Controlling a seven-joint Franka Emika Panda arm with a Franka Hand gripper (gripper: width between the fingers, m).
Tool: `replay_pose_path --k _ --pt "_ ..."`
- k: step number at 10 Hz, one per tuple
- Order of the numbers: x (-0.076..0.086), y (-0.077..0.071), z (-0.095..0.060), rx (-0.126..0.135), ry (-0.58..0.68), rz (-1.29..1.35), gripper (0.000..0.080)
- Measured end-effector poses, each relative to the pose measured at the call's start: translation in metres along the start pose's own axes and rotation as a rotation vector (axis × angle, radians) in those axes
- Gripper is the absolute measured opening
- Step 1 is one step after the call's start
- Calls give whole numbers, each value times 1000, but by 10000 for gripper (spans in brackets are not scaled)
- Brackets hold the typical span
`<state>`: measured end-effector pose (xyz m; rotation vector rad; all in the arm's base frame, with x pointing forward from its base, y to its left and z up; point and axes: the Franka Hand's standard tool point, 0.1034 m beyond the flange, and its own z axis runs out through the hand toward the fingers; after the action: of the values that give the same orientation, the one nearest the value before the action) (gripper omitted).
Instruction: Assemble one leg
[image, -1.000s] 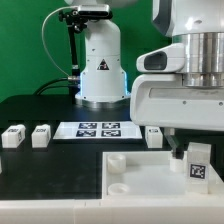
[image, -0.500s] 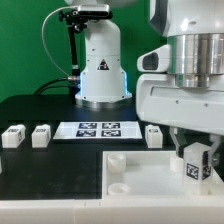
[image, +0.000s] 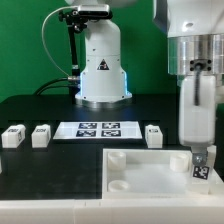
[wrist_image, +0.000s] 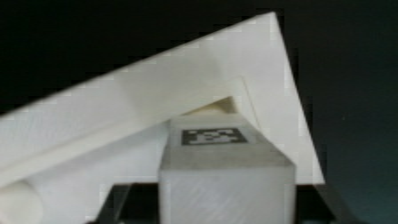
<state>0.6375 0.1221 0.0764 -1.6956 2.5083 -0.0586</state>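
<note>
My gripper (image: 201, 163) is shut on a leg (image: 201, 169), a small white block with a black-and-white tag. It holds the leg upright at the near corner of the large white plate (image: 140, 186) on the exterior view's right. I cannot tell whether the leg touches the plate. In the wrist view the leg (wrist_image: 222, 165) stands between the dark fingers (wrist_image: 135, 204), tag up, in front of a corner of the plate (wrist_image: 107, 120). Three more legs lie on the black table: two (image: 12, 136) (image: 40, 135) on the exterior view's left and one (image: 153, 135) beside the marker board.
The marker board (image: 97, 129) lies flat behind the plate. The robot base (image: 100, 70) stands at the back. The plate has round corner sockets (image: 117, 159) on its left side.
The wrist has turned, so the hand now looks narrow. The gripper has closed on the leg at the plate's corner on the exterior view's right.
</note>
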Motion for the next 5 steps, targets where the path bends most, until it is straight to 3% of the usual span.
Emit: replay_pose_path --k 2,3,4,5 --pt "-3 3 0 -2 -1 -48 299" --pt "-3 3 1 -2 -1 -59 377" --pt "-3 3 1 -2 -1 -114 515" --pt "-4 4 1 -4 17 -245 515"
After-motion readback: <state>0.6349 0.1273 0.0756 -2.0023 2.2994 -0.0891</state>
